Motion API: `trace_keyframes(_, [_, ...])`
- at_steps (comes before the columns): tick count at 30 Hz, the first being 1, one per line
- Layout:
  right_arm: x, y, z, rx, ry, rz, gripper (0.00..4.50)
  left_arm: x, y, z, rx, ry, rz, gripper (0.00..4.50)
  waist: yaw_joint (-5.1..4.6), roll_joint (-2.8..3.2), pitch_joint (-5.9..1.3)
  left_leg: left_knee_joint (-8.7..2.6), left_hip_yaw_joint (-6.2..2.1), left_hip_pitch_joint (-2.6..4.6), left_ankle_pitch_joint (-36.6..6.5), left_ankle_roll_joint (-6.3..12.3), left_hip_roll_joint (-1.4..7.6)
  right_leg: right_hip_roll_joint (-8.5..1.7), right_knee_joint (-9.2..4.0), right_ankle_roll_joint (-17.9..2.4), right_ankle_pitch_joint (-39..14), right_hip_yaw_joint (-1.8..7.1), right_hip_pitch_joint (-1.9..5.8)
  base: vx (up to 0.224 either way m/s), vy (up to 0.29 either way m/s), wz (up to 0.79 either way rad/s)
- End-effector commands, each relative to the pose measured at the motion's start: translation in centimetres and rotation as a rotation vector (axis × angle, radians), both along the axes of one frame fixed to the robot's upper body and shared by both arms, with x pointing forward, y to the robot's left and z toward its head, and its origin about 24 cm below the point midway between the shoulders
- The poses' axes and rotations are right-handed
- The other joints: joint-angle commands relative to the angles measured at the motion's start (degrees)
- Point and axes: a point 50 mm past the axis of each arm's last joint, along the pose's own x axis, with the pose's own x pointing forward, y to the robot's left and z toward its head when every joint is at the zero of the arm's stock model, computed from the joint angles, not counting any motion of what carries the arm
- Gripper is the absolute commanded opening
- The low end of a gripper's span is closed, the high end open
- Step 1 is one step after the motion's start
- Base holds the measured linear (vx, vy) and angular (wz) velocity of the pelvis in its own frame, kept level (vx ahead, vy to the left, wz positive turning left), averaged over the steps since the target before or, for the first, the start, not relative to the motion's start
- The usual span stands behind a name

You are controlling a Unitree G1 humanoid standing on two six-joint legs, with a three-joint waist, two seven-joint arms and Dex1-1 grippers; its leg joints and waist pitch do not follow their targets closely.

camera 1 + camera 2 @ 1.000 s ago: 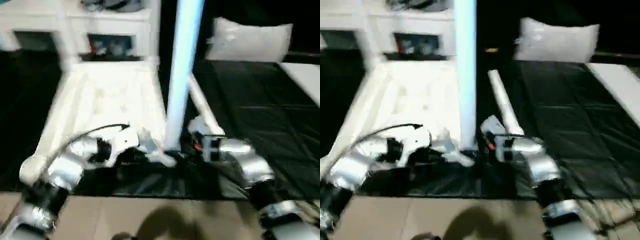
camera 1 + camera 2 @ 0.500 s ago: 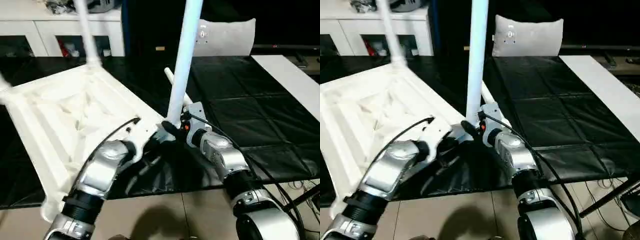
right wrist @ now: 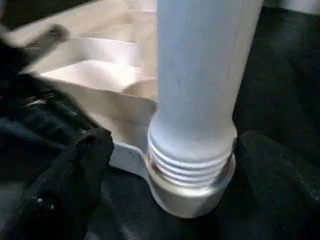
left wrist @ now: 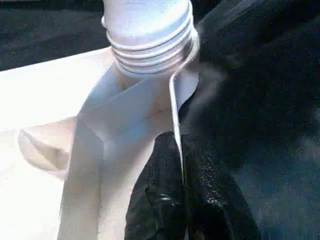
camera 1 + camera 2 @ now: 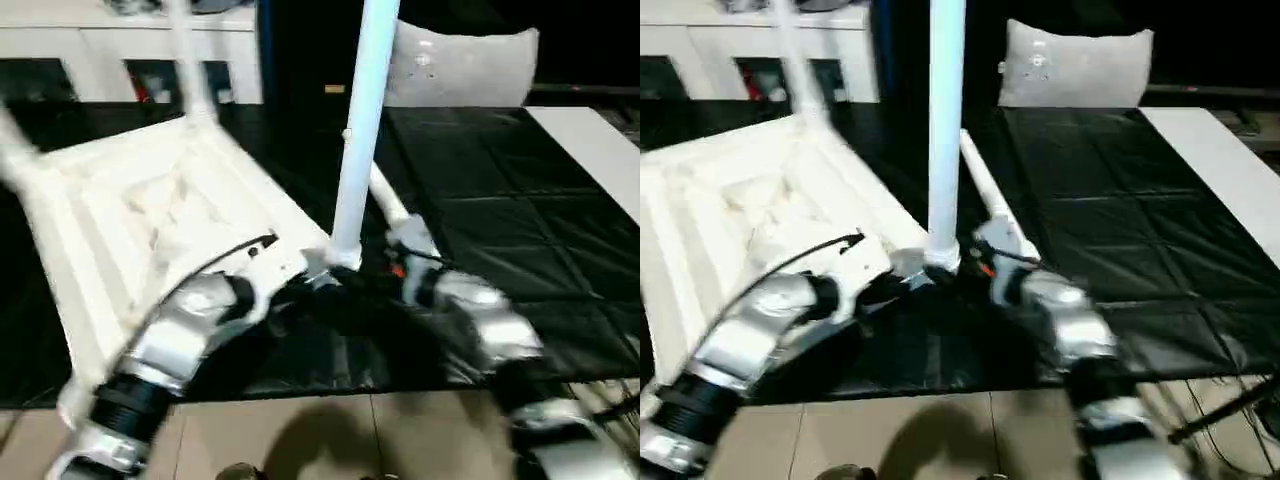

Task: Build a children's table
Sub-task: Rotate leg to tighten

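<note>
The white tabletop lies underside up on the black mat. One white leg stands upright in its near right corner socket, its threaded end partly exposed. Two more legs rise from the far corner and the left corner. My left gripper is shut on the thin rim of the tabletop just beside that socket. My right gripper is open, one black finger on each side of the leg's base and apart from it.
A loose white leg lies on the black mat behind my right gripper. A white cabinet and a grey pillow stand at the back. A white board lies at the right, with tan floor in front.
The head camera has swung, shifting the whole picture. My right gripper's jaws have spread away from the upright leg's base. The left gripper stays clamped on the rim.
</note>
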Motion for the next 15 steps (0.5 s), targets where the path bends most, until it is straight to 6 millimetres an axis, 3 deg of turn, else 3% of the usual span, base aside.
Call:
trace_keyframes(1, [-0.2, -0.3, 0.8, -0.043, -0.033, 0.094, 4.42, -0.7, -0.5, -0.2, 0.036, 0.029, -0.174, 0.00, 0.22, 0.69, -3.59, -3.73, -0.76, 1.60, -17.4, 0.82, 2.56, -4.47, -4.50, -10.6, -15.0, 2.67, 2.34, 0.000, 0.000, 0.00])
trace_keyframes(4, [-0.4, -0.7, 0.8, -0.096, -0.037, 0.150, 4.42, -1.2, 0.0, -0.4, 0.075, 0.062, -0.258, 0.00, 0.55, 0.79, -3.63, -3.81, -0.78, 1.76, -18.9, -0.13, 2.65, -4.56, -4.39, -10.6, -16.2, 2.69, 2.19, 0.000, 0.000, 0.00])
trace_keyframes(13, [-1.3, -0.5, 0.6, -0.161, 0.001, 0.353, 4.42, -1.7, 1.2, -0.4, 0.154, 0.134, -0.496, 0.00, 1.94, 0.79, -3.86, -3.78, -0.69, 1.83, -18.5, -0.54, 2.85, -4.81, -3.94, -11.3, -14.4, 2.71, 2.35, 0.000, 0.000, 0.00])
trace_keyframes(15, [-1.3, -0.3, 0.5, -0.156, 0.010, 0.368, 4.15, -1.8, 1.2, -0.4, 0.160, 0.143, -0.524, 0.00, 2.14, 0.78, -3.86, -3.77, -0.64, 1.86, -18.2, -0.65, 2.86, -4.77, -3.88, -11.3, -14.3, 2.73, 2.29, 0.000, 0.000, 0.00])
